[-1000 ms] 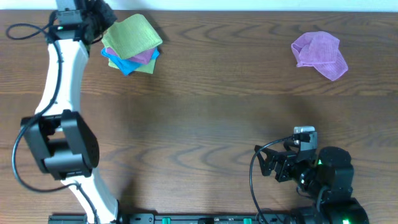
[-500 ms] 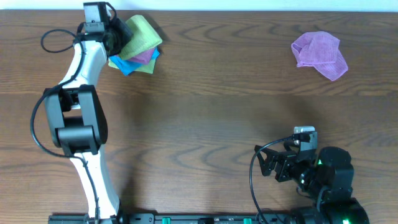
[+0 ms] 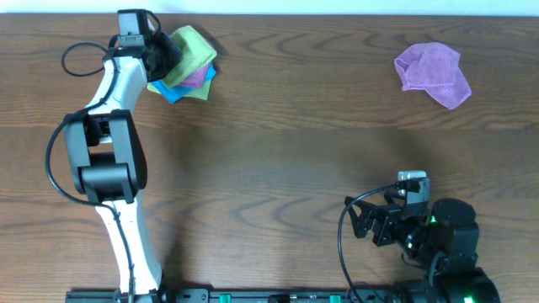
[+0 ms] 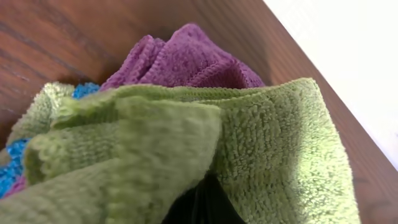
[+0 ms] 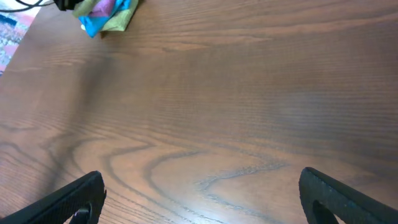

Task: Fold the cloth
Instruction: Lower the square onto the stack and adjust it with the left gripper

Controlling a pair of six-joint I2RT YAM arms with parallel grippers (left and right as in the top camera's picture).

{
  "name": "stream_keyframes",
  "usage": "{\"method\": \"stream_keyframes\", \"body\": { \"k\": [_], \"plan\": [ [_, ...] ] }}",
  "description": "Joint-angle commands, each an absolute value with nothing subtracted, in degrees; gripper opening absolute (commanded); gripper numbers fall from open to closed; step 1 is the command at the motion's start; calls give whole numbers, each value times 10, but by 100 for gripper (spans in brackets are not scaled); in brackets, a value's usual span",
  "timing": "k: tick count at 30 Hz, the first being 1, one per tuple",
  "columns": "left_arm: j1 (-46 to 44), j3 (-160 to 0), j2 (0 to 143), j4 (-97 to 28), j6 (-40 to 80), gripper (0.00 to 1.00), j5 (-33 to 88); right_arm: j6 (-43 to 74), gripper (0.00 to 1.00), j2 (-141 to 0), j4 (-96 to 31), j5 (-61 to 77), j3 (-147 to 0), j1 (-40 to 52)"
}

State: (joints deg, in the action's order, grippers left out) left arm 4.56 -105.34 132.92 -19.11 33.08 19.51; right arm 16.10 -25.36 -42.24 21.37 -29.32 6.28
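Left claw point(image 3: 162, 54) outstretched, buried in green cloth point(image 4: 273, 149); right claw point(image 5: 200, 194) spread

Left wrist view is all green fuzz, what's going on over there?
The left tool is buried in the green cloth topping the stack at the far-left corner of the table, bunching it; whether it's clamped can't be seen. The right tool sits open and empty near the front. The crumpled purple cloth lies untouched at far right.

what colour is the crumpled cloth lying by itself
The crumpled cloth is light purple, seen best in the overhead view.
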Motion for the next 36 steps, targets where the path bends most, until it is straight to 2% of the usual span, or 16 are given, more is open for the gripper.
{"method": "stream_keyframes", "body": {
  "k": [1, 3, 7, 9, 12, 13, 20, 36],
  "plan": [
    [52, -1088, 1317, -214, 290, 10, 208, 167, 99, -251, -423, 212, -290, 59],
    [52, -1108, 1305, -238, 265, 14, 208, 167, 99, -251, -423, 212, -290, 59],
    [52, -1146, 1283, -283, 235, 35, 206, 167, 99, -251, -423, 212, -290, 59],
    [52, -1164, 1272, -307, 224, 49, 206, 167, 99, -251, -423, 212, -290, 59],
    [52, -1182, 1255, -342, 206, 80, 206, 167, 99, -251, -423, 212, -290, 59],
    [52, -1186, 1249, -354, 202, 98, 206, 167, 99, -251, -423, 212, -290, 59],
    [52, -1189, 1206, -431, 151, 96, 198, 167, 99, -251, -423, 212, -290, 59],
    [52, -1189, 1068, -662, 75, 96, 36, 167, 99, -251, -423, 212, -290, 59]
  ]
}}
